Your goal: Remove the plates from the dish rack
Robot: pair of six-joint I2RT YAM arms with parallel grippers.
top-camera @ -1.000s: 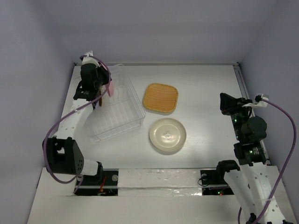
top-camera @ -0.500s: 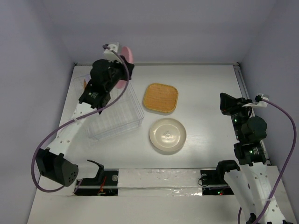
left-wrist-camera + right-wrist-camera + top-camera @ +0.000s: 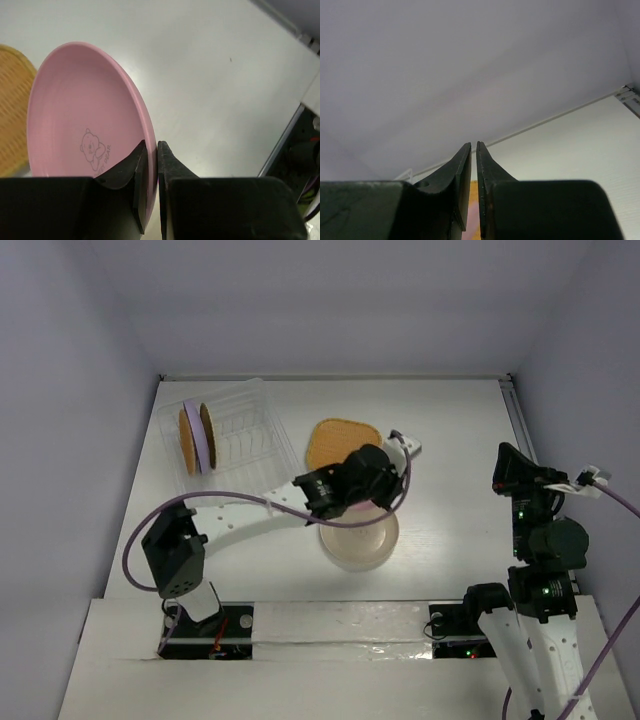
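I found the left arm (image 3: 250,525) stretched to mid-frame over the cream plate (image 3: 352,548), well apart from the upper-left dish rack (image 3: 250,440), its left gripper (image 3: 151,146) pinching the pink plate (image 3: 85,120) by the rim, as only the wrist view confirmed.

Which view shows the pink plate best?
Left wrist: the pink plate fills the left of the frame, bear print visible, rim pinched in the left hand. Top external: the arm hides almost all of it. Right wrist: nothing clear.

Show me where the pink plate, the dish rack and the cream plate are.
pink plate (image 3: 75,110): left wrist view, inner face
dish rack (image 3: 250,435): top external view, ribbed floor
cream plate (image 3: 357,552): top external view, near half
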